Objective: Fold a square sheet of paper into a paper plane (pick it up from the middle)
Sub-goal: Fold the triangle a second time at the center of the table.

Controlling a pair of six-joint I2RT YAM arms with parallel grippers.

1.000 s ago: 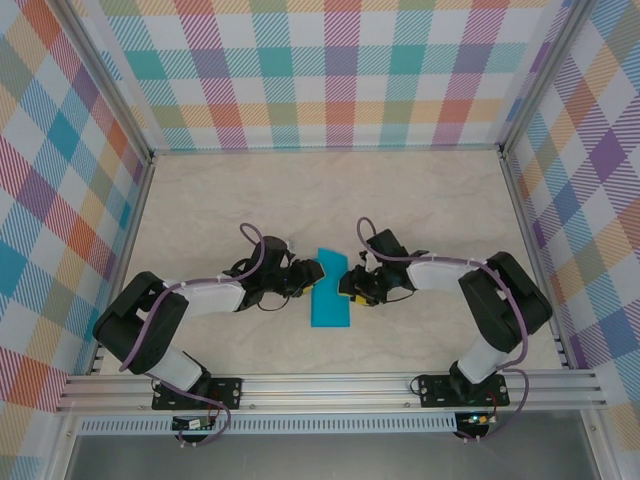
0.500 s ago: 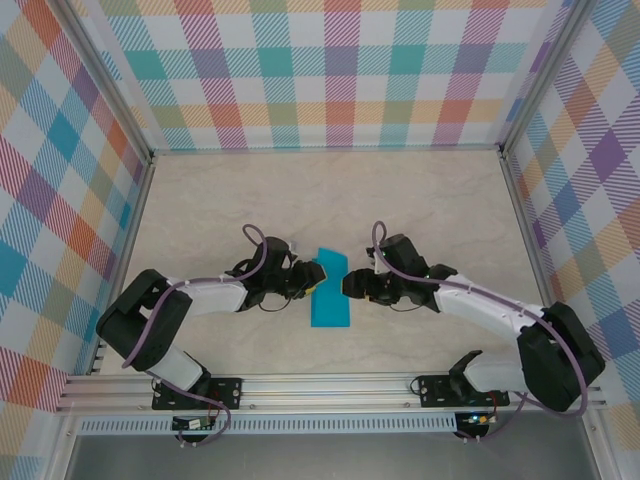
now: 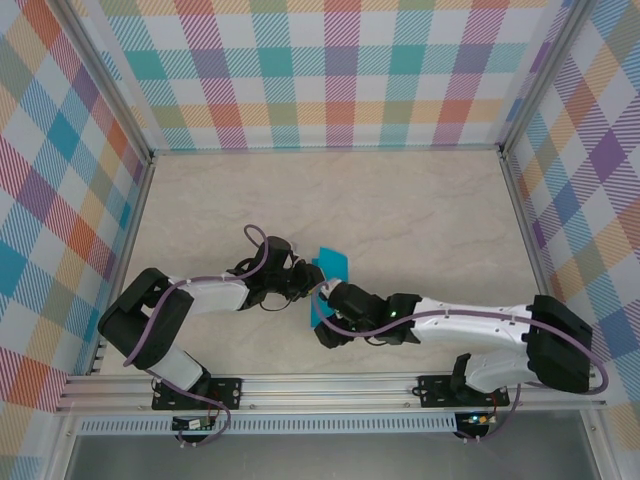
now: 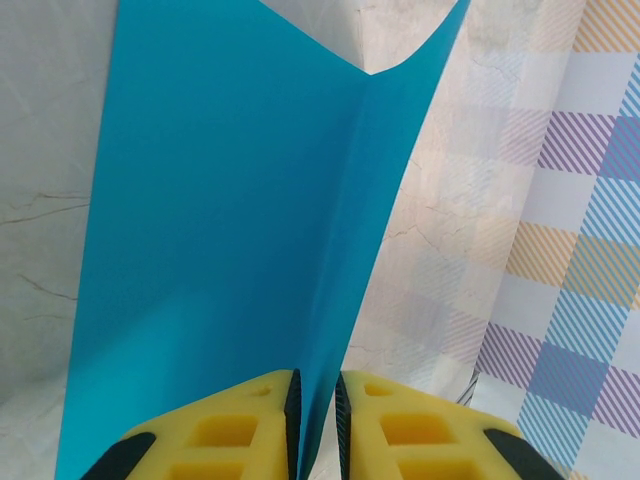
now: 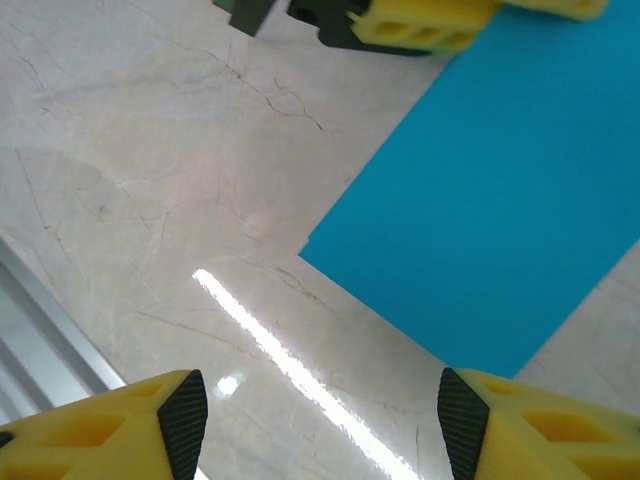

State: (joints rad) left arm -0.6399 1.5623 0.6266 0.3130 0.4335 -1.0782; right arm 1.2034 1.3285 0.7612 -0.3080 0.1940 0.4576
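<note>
I see my left gripper pinching the raised crease of the square sheet of paper lying on the table, while my right gripper hangs spread wide above one corner.

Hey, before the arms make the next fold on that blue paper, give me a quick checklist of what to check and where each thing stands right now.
1. Left gripper gripping the paper: ok, an edge is pinched between its pads.
2. Right gripper open: ok, jaws wide apart.
3. Right gripper over the paper: not ok, it hovers above bare table beside the paper's corner.
4. Crease in the paper: ok, a fold line runs away from the left gripper.
5. Clearance between the arms: cannot tell; they look close from above.
</note>
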